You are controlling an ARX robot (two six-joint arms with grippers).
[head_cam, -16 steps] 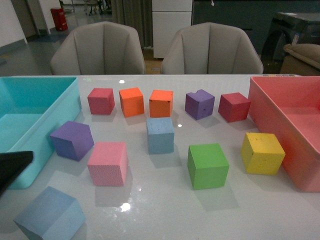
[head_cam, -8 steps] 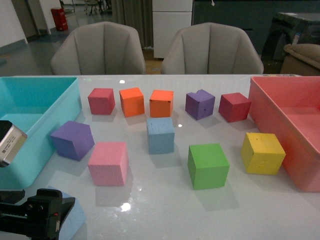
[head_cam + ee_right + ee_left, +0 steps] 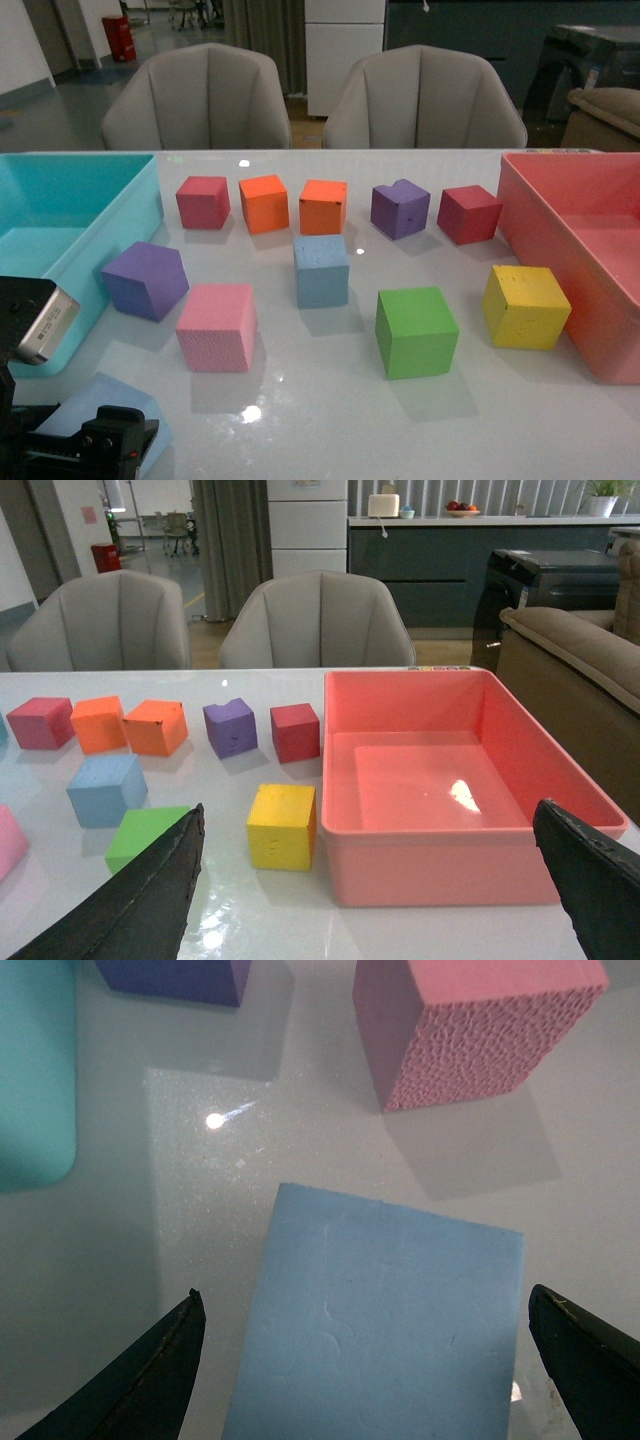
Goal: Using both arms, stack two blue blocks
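One blue block (image 3: 321, 270) stands in the middle of the table, also seen far off in the right wrist view (image 3: 106, 788). The other blue block (image 3: 92, 398) lies at the near left corner, partly hidden under my left arm (image 3: 95, 445). In the left wrist view this block (image 3: 375, 1310) fills the space between the spread dark fingers (image 3: 160, 1370). My left gripper (image 3: 370, 1380) is open around it without touching it. My right gripper (image 3: 365, 900) is open and empty, hovering before the pink bin (image 3: 440, 865), and does not show in the front view.
A turquoise bin (image 3: 70, 225) lines the left side and the pink bin (image 3: 560, 215) the right. A pink cube (image 3: 217, 326) and a purple cube (image 3: 147, 280) stand close to the near blue block. Green (image 3: 415, 331), yellow (image 3: 525, 306) and a back row of cubes (image 3: 264, 203) surround the middle one.
My left arm has come into the front view from the lower left and settled over the near blue block, covering part of it. None of the cubes has moved.
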